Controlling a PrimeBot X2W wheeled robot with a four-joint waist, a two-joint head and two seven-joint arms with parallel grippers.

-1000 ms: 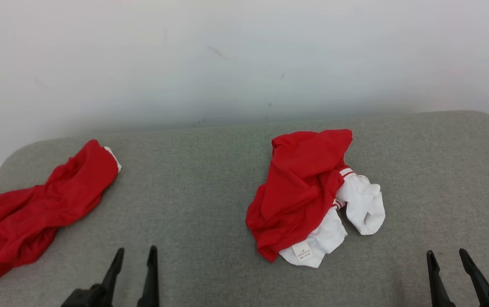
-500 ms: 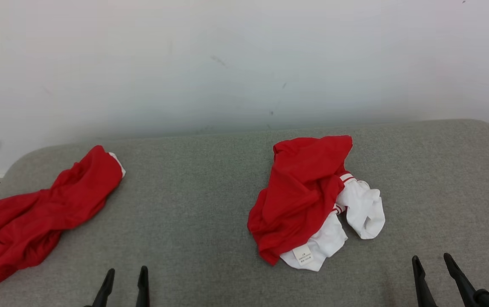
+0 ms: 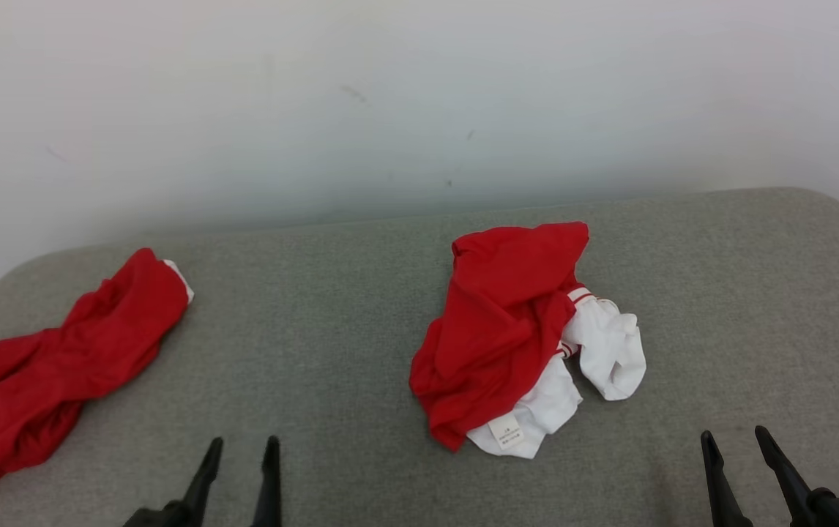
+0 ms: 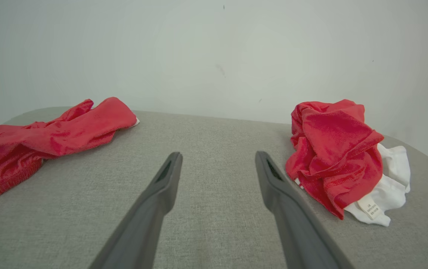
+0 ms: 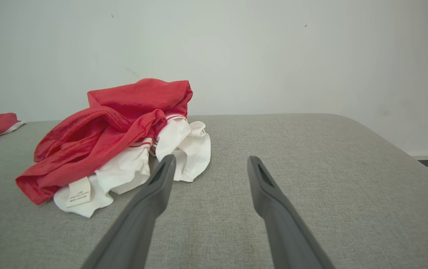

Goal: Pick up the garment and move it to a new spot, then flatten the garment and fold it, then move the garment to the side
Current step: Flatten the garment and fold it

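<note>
View shifted; red-white garment (image 3: 500, 329) unmoved, long axis far-to-near, label (image 3: 505, 433) nearest.

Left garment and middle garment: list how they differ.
Colour: the left garment is nearly all red with a white sliver at its far end; the middle garment is red over a large white part with a label. Shape: the left garment is stretched long; the middle garment is bunched in a heap. Both lie crumpled on the grey pad.
</note>
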